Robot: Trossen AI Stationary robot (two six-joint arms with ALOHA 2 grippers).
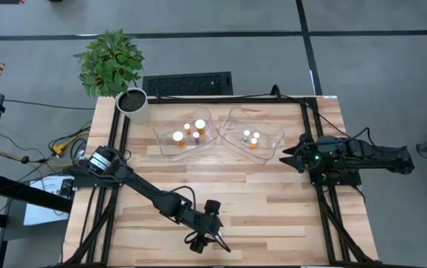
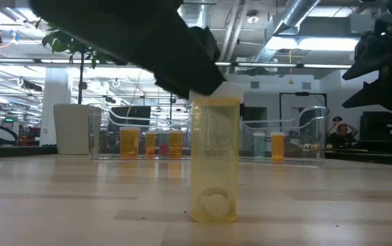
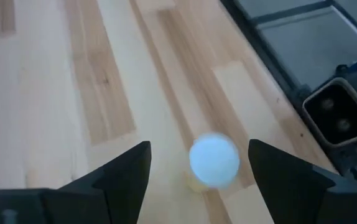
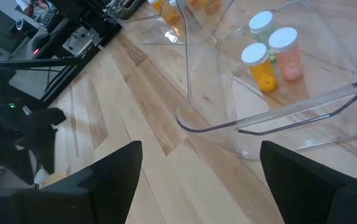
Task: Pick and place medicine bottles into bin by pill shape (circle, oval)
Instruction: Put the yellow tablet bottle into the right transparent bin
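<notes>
One amber medicine bottle [image 2: 214,160] stands upright on its base on the table near the near edge, with a round pill at its bottom. My left gripper [image 3: 200,146] hangs just above it, open. Its fingers stand on either side of the bottle's white cap [image 3: 214,160] without touching it. In the high view my left gripper [image 1: 206,237] hides the bottle. My right gripper [image 1: 288,155] is open and empty, right of the bins. The left clear bin [image 1: 170,147] holds several bottles. The right clear bin [image 1: 273,145] holds three bottles [image 4: 257,59].
A potted plant in a white pot [image 1: 133,104] stands at the table's far left corner. A black slatted object [image 1: 187,83] lies beyond the far edge. Black frame rails [image 1: 325,201] run along both sides of the table. Bare wood lies between the bins and the near edge.
</notes>
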